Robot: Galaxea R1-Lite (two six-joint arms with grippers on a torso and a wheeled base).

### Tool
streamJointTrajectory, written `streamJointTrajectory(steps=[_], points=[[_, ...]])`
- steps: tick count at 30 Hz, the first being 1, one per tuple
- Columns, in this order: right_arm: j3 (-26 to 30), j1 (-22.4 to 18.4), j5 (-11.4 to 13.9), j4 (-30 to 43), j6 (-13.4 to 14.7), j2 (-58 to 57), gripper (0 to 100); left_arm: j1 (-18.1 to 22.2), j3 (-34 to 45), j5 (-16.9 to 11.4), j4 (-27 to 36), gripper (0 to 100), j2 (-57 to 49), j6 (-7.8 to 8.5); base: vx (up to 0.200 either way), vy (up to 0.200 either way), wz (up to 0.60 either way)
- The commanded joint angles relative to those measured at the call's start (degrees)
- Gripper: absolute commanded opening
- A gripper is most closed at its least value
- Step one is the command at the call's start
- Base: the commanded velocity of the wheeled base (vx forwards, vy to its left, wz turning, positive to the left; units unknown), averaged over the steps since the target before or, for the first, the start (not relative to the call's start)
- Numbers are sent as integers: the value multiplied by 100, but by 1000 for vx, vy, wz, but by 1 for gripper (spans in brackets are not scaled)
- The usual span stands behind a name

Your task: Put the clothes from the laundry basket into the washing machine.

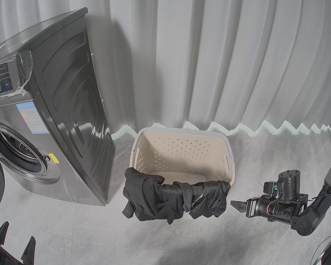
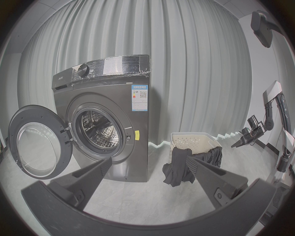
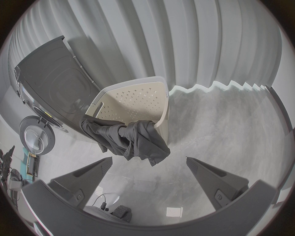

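Bright, even, diffuse light throughout. The washing machine point(image 1: 65, 109) throws a soft shadow onto the curtain point(image 1: 211, 60) just beside it, and its side panel carries a pale sheen. The glossy floor point(image 1: 169, 243) reflects a bright rectangular patch in the right wrist view. The clothes point(image 1: 170, 201) read very dark against the pale basket point(image 1: 186, 153). Both wrist views bow strongly toward the edges, with black corners.
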Motion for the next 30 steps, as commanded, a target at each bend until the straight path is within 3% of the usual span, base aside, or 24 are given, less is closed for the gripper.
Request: streamJointTrajectory(steps=[1,8,30], points=[[-29,163,-23,-448,-1,909,100,1,92,0,-1,100,-101,-2,0,0,0],[-407,365,-93,-975,43,1639,100,1,92,0,-1,100,-101,-10,0,0,0],[-1488,383,-172,-993,43,2342,100,1,92,0,-1,100,-101,-19,0,0,0]])
